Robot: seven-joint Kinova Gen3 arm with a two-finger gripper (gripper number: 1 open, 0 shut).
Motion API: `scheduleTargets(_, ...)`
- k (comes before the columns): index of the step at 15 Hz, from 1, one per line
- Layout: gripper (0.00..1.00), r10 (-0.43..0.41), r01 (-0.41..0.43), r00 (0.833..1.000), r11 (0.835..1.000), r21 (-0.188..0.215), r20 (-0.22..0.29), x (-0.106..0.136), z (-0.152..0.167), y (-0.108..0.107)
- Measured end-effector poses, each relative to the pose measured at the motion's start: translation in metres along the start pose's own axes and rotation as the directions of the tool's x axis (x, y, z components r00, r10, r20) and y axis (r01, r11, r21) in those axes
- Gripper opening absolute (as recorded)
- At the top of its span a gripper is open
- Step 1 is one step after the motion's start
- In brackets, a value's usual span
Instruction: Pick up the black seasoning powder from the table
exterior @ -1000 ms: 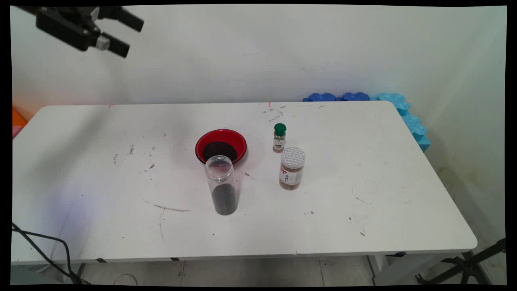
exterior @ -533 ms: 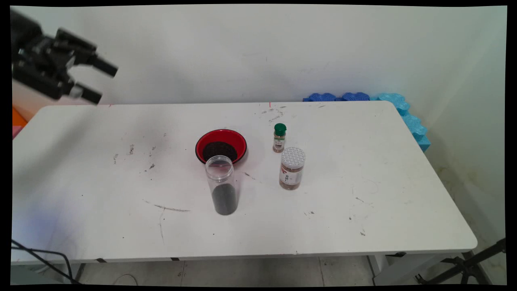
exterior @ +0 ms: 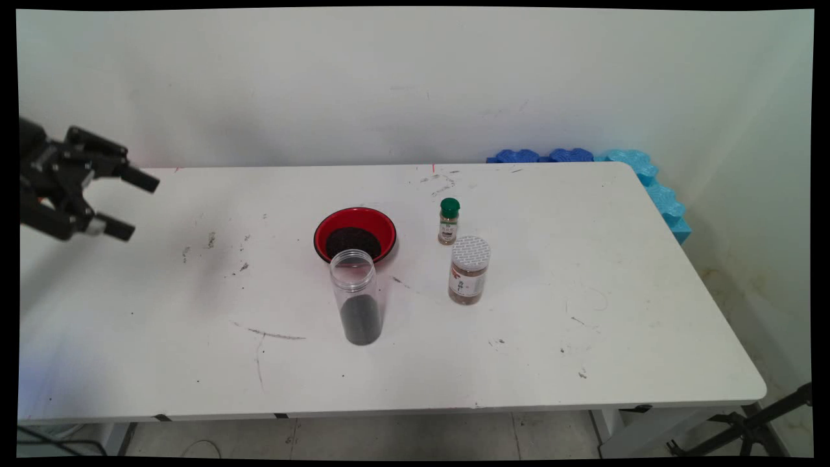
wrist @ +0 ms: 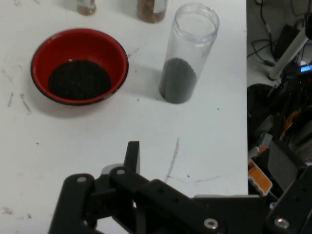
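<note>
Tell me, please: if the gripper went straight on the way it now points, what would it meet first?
Probably the clear jar or the red bowl: the open gripper points rightward toward them; depth is unclear.

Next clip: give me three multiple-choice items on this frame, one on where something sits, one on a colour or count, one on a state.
1. The red bowl sits:
A. just behind the clear jar
B. at the table's right edge
C. on the floor

2. The small bottle has a cap that is:
A. yellow
B. green
C. black

3. The gripper is:
A. shut on the clear jar
B. open, holding nothing
C. shut on the red bowl

Answers: 1 A, the bowl lies right behind the jar. 2 B, its cap is green. 3 B, the jaws stand apart over the table's left end.
</note>
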Motion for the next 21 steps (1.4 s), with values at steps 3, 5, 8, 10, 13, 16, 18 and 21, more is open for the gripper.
scheduleTargets(3,1.00,-0.004,0.004,1.000,1.000,-0.007,-0.003,-0.016,0.018,0.009)
scheduleTargets(5,1.00,-0.008,0.008,1.000,1.000,-0.010,-0.008,-0.022,0.033,0.013)
scheduleTargets(8,1.00,-0.017,0.017,1.000,1.000,-0.013,-0.014,-0.028,0.058,0.018)
scheduleTargets(10,1.00,-0.024,0.024,0.999,1.000,-0.013,-0.023,-0.029,0.077,0.019)
scheduleTargets(13,1.00,-0.035,0.034,0.999,0.999,-0.024,-0.038,-0.026,0.106,0.020)
scheduleTargets(16,1.00,-0.026,0.023,0.998,0.999,-0.041,-0.058,-0.019,0.134,0.020)
scheduleTargets(18,1.00,-0.013,0.010,0.998,0.999,-0.052,-0.067,-0.014,0.152,0.019)
scheduleTargets(21,1.00,0.004,-0.008,0.997,0.998,-0.060,-0.074,-0.009,0.172,0.017)
